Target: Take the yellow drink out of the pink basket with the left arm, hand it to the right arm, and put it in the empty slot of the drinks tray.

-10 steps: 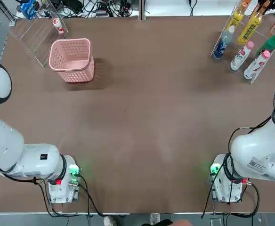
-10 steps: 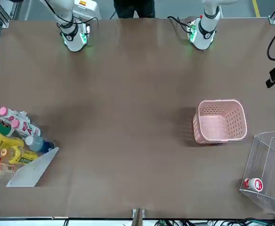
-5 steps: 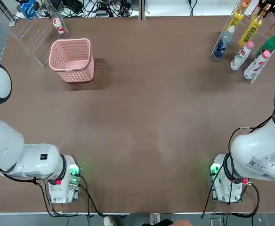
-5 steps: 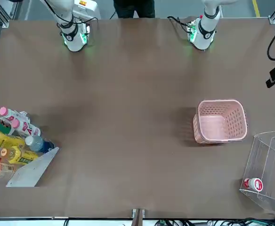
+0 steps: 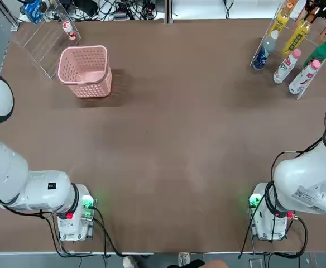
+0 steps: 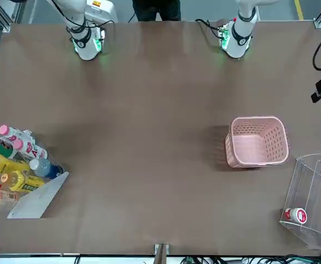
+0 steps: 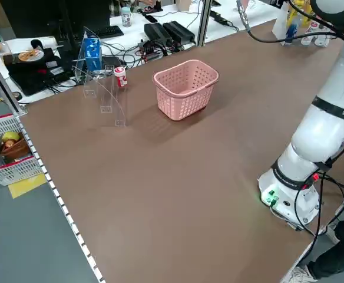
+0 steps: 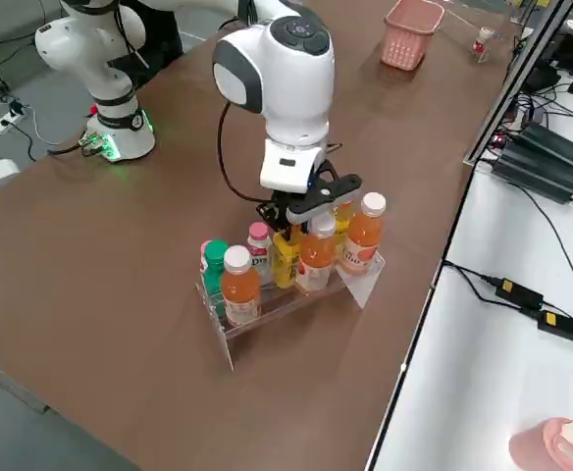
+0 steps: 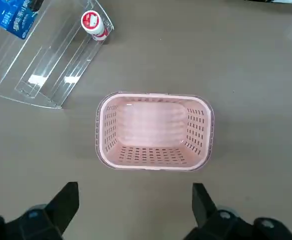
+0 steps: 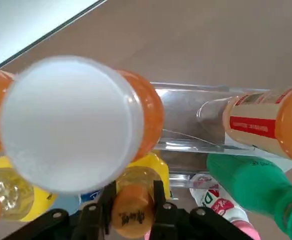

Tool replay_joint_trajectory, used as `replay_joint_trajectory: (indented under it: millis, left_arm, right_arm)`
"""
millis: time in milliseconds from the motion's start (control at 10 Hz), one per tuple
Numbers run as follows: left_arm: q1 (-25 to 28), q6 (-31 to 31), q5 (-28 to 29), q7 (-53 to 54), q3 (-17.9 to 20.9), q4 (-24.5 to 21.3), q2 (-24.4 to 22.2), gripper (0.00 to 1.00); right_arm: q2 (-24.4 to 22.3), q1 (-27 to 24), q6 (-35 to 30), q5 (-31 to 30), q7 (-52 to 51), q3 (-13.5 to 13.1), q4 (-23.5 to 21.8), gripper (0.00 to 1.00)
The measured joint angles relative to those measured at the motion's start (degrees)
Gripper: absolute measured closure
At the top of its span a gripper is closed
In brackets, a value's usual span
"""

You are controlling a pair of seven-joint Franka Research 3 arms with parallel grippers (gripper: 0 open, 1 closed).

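Across the bench in the front view, your pink basket sits empty at three o'clock, the drinks tray at eight. Right wrist view: the right hand pinches the yellow drink, already slotted; rising unreleased could drag it out, toppling neighbours. Left wrist view: the left hand hangs spread above the basket.

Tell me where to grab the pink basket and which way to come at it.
Grip the pink basket by the rim of a long wall, coming straight down: one finger inside, one outside. It stands upright, empty, mouth up, and its walls look thin enough to pinch. The open left gripper hangs above it.
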Motion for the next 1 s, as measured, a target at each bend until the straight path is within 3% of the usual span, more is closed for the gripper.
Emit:
replay_joint_trajectory:
  millis: [200, 300, 600, 700, 1000]
  left_arm:
    - [0.00, 0.00, 0.00, 0.07, 0.24, 0.00, 0.00, 0.00]
    - [0.00, 0.00, 0.00, 0.08, 0.27, 0.00, 0.00, 0.00]
    - [0.00, 0.00, 0.00, 0.09, 0.28, 0.01, 0.00, 0.00]
    - [0.00, 0.00, 0.00, 0.09, 0.30, 0.00, 0.00, 0.00]
    - [0.00, 0.00, 0.00, 0.09, 0.47, 0.01, 0.00, 0.00]
  right_arm:
    - [0.00, -0.04, 0.02, -0.04, 0.00, 0.00, -0.01, 0.64]
    - [-0.13, -0.16, 0.15, -0.04, 0.00, 0.00, 0.01, 0.54]
    - [-0.57, -0.39, 0.19, -0.04, -0.04, 0.11, 0.02, 0.09]
    - [-0.97, -0.40, 0.21, -0.04, -0.05, 0.16, 0.02, 0.00]
    - [-5.09, -0.38, -0.13, -0.04, -0.77, 0.59, -0.58, 0.00]
